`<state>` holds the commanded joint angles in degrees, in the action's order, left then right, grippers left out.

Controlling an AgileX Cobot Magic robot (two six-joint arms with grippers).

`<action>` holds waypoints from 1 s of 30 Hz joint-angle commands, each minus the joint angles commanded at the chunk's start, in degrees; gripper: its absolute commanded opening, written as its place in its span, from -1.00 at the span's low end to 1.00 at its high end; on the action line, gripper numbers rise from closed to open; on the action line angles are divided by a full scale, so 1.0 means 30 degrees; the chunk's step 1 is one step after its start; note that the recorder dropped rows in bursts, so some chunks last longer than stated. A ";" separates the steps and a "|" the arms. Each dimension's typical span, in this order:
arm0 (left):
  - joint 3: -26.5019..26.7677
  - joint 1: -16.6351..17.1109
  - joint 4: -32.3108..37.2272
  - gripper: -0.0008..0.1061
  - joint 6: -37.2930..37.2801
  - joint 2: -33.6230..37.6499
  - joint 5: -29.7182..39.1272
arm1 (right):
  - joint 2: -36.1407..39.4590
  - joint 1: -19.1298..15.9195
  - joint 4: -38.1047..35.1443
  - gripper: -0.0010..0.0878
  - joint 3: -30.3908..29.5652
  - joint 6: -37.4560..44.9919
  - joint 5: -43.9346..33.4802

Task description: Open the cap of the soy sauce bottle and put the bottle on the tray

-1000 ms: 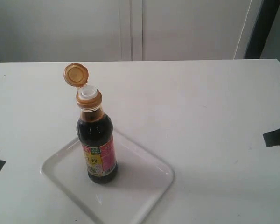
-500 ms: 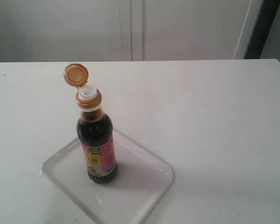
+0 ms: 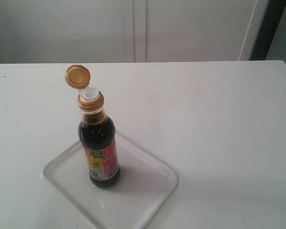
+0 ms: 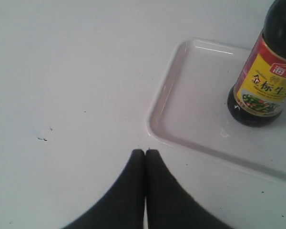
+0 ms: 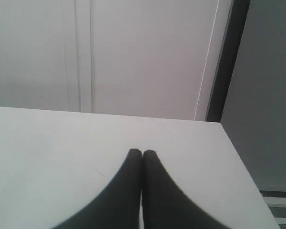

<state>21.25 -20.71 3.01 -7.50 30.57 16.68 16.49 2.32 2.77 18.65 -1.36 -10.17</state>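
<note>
The soy sauce bottle stands upright on the white tray, toward the tray's left part. Its orange-brown cap is flipped open and stands up behind the white spout. Neither gripper shows in the exterior view. In the left wrist view my left gripper is shut and empty over bare table, just off the tray's rim, with the bottle's label well beyond it. My right gripper is shut and empty above the table, facing the back wall, with no task object in its view.
The white table carries only the tray and bottle. Its far edge meets a pale panelled wall. A dark vertical post stands at the back right, and the table's right edge shows in the right wrist view.
One second ago dark gripper parts showed at the left and right edges of the exterior view; both have withdrawn out of sight. Bottle, cap and tray have not moved.
</note>
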 joint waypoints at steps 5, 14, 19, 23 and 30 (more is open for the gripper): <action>0.0000 0.0000 0.0000 -0.99 0.0000 0.0000 -0.0067 | 0.0000 0.0000 0.0000 -0.98 0.0000 0.0000 0.0000; 0.0000 0.0000 0.0000 -0.99 0.0000 0.0000 -0.0083 | 0.0000 0.0000 0.0000 -0.98 0.0000 0.0000 0.0000; 0.0000 0.0000 0.0000 -0.99 0.0000 0.0000 -0.0132 | 0.0000 0.0000 0.0000 -0.98 0.0000 0.0000 0.0000; -0.0033 0.0000 0.0000 -0.99 0.0000 -0.0642 -0.0130 | 0.0000 0.0000 0.0000 -0.98 0.0000 0.0000 0.0000; -0.1898 0.0000 -0.0266 -0.99 0.1767 -0.3650 -0.0266 | 0.0000 0.0000 0.0000 -0.98 0.0000 0.0000 0.0000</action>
<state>15.56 -20.71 2.21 -2.20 19.62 15.88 16.49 2.32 2.77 18.65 -1.36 -10.17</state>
